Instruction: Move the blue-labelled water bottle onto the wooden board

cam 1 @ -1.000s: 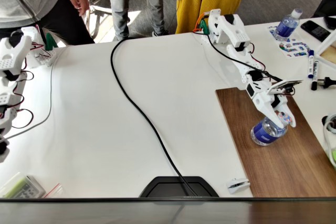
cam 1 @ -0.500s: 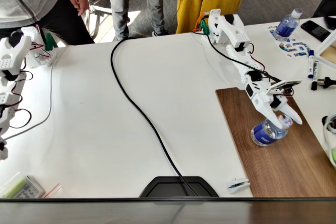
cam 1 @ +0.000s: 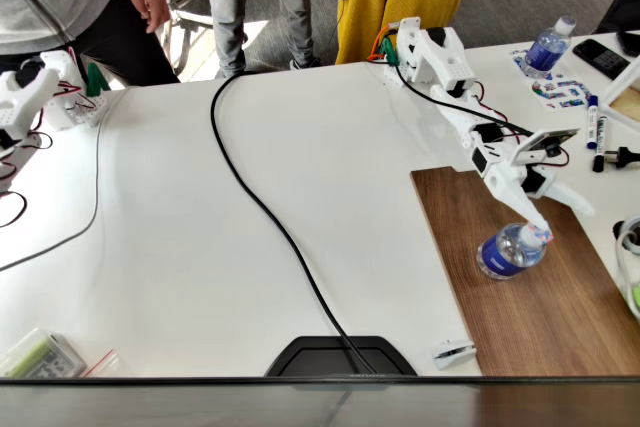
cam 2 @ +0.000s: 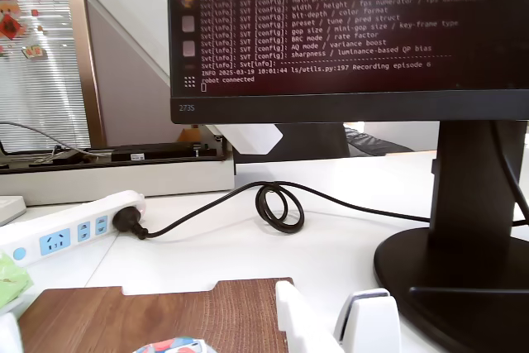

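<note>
Bottles: two. Blue-labelled bottle [cam 1: 510, 251] stands on the board [cam 1: 520, 297], cap [cam 2: 169, 345] at the wrist view's bottom edge. Second, taller bottle [cam 1: 548, 47] on the table [cam 1: 250, 247] at far right. One gripper [cam 1: 558, 215] above the cap, fingers spread, holding nothing. One black cable [cam 1: 270, 222] crosses the table.

White worktop [cam 1: 200, 247]; dark-brown wood-grain wooden board [cam 1: 540, 327] on it. On the board, clear blue-labelled water bottle [cam 1: 510, 251], blue band, pale cap with red and blue marks. White gripper [cam 1: 560, 215] above bottle. Black cable [cam 1: 265, 209] crosses worktop left of board.
</note>
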Controlling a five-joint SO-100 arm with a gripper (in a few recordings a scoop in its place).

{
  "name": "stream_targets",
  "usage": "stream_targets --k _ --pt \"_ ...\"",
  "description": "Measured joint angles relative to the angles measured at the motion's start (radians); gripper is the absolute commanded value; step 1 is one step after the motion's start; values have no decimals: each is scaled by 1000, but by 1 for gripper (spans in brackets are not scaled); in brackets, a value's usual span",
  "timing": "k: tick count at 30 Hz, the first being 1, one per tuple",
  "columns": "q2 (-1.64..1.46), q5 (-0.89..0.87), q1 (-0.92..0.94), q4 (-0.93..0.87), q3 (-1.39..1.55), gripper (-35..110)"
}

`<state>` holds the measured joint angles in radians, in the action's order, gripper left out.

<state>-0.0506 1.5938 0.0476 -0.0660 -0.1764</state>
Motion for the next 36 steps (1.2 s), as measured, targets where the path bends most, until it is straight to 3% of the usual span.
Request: stream_targets --k 13,36 --pt "-264 -86 28 -178 0 39" --pt "-844 -160 173 -750 -49 38"
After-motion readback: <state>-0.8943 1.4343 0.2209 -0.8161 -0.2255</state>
